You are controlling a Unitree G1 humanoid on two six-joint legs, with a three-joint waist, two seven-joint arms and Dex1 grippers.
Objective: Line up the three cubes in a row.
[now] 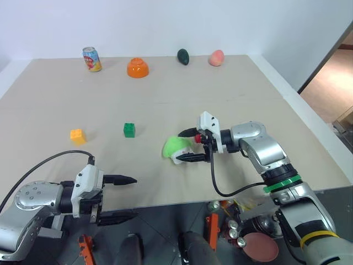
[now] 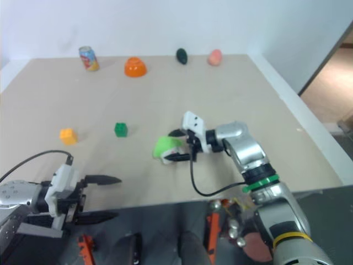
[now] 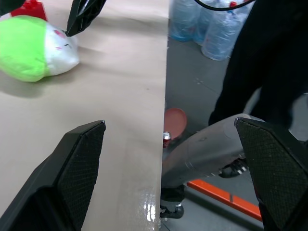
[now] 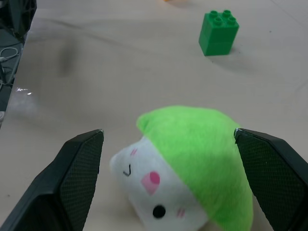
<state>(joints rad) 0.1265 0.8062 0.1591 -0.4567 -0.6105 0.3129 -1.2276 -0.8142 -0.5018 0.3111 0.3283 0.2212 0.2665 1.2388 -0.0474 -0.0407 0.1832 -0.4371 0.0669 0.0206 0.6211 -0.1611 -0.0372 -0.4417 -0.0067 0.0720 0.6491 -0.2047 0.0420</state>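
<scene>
On the tan table the yellow-orange cube [image 1: 78,136] sits at the left, with the green cube [image 1: 129,130] a short way to its right. The red cube [image 3: 33,9] lies just behind a green-capped white mushroom toy [image 1: 175,148], mostly hidden by my right gripper. My right gripper [image 1: 185,145] is open, its two fingers on either side of the mushroom toy, pointing left toward the green cube [image 4: 219,32]. Over the table's front edge at the left, my left gripper [image 1: 132,197] is open and holds nothing.
Along the far edge stand a soda can [image 1: 91,59], an orange bowl [image 1: 137,68], a dark green fruit [image 1: 183,56] and a peach [image 1: 216,58]. The table's front edge [image 1: 165,204] runs just past my left gripper. Water bottles [image 3: 211,29] stand on the floor.
</scene>
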